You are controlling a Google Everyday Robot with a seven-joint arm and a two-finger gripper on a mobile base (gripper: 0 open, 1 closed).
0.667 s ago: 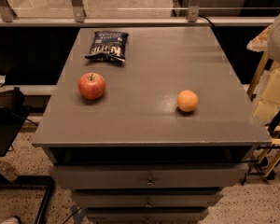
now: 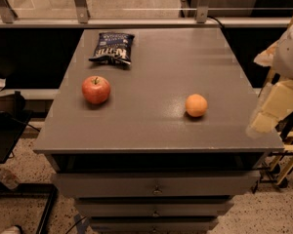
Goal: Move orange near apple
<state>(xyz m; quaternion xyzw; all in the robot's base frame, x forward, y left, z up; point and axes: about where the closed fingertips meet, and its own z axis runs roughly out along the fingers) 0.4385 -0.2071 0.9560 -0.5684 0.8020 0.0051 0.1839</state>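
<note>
The orange (image 2: 196, 105), a small round fruit with plain orange skin, sits right of centre in the frame on the flat grey surface (image 2: 156, 67) of a cabinet, towards its front edge. The apple (image 2: 95, 89), round and red with yellowish patches and a short dark stem, lies well apart from it on the left side of the same surface, with bare grey top between the two. A dark blue crinkled chip bag (image 2: 111, 48) lies above the apple, nearer the back edge, and grey drawers (image 2: 156, 185) with small knobs fill the lower part of the frame. The pale, blocky claw (image 2: 269, 110) hangs at the right edge of the frame, just off the surface's right side and near the orange but not touching it; it is wide open. By my reading, the task has hardly begun: the orange is ungrasped and nowhere near the apple, so the reach, the grasp, the carry to the left and the release all remain.
</note>
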